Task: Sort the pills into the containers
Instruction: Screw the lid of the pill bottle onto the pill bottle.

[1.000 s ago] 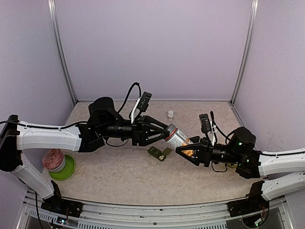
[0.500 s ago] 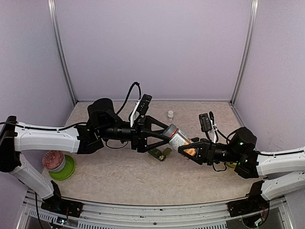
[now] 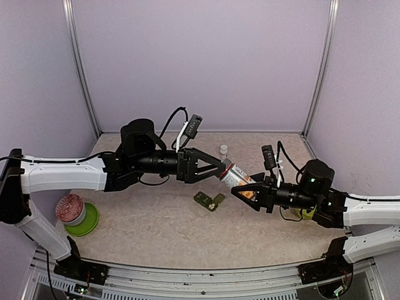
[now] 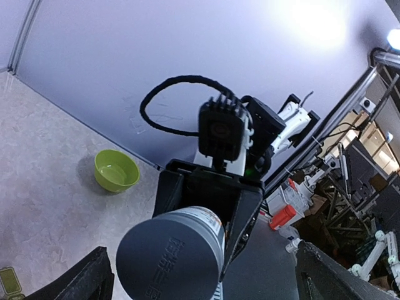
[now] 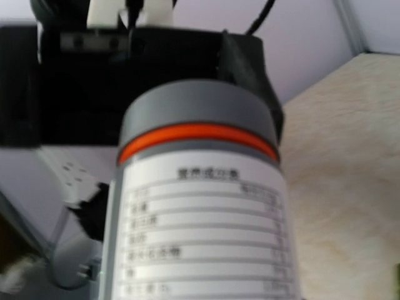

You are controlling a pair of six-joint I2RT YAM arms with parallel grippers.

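Observation:
A grey-capped pill bottle (image 3: 235,177) with an orange ring and a white label (image 5: 201,225) hangs tilted above the table between both arms. My right gripper (image 3: 251,192) is shut on its lower body. My left gripper (image 3: 219,167) stands open, one finger on each side of the cap (image 4: 170,255), and neither touches it. The dark olive-green containers (image 3: 208,200) lie on the table just below the bottle, with one lid flipped open. No pills show in any view.
A small white bottle (image 3: 224,150) stands farther back. A lime-green bowl (image 3: 87,220) with a pink-lidded jar (image 3: 70,209) sits at the near left. Another green bowl (image 4: 115,170) lies beside the right arm.
My left gripper's jaws have spread wide and come off the bottle cap. Both arms and the bottle have shifted slightly, and the right gripper's hold is unchanged.

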